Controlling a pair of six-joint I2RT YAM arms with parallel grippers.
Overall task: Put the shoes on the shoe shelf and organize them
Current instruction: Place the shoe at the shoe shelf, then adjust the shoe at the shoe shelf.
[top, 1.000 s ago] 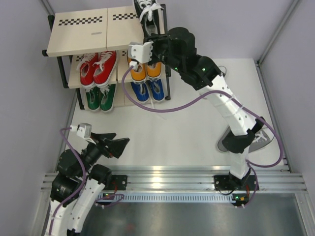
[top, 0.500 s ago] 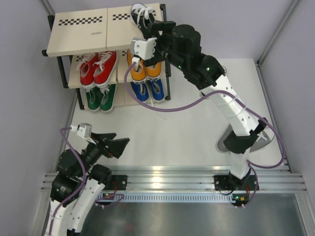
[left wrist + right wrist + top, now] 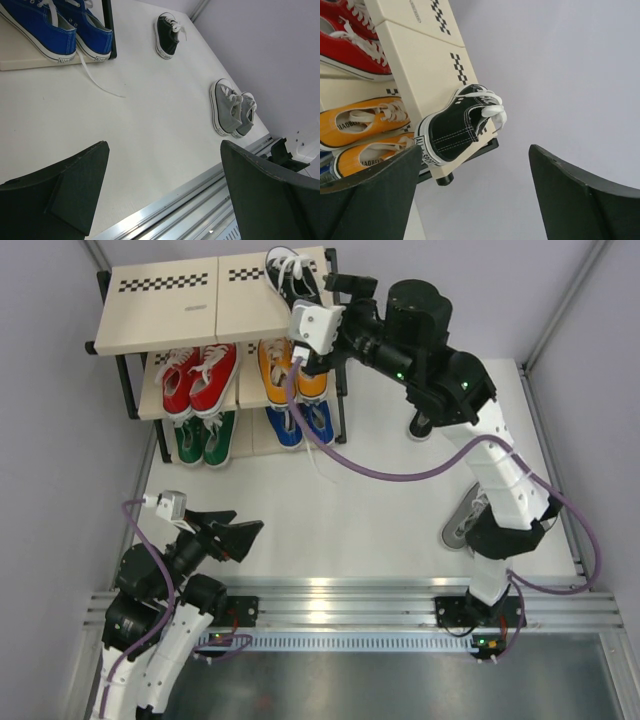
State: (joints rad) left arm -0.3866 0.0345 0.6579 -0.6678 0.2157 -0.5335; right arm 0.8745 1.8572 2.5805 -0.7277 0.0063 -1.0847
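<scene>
The shoe shelf stands at the back left. One black shoe rests on the right end of its top board, heel hanging slightly over the edge. My right gripper is open just right of that shoe, apart from it and holding nothing. Red shoes and orange shoes fill the middle tier. Green shoes and blue shoes fill the bottom. My left gripper hangs open and empty near its base.
A second black shoe lies on the table right of the shelf, partly hidden under the right arm in the top view. A grey pair sits near the right arm's base. A loose blue-shoe lace trails onto the table.
My right gripper has opened, let go of the black shoe on the top board and drawn back to the right. The left arm has not moved.
</scene>
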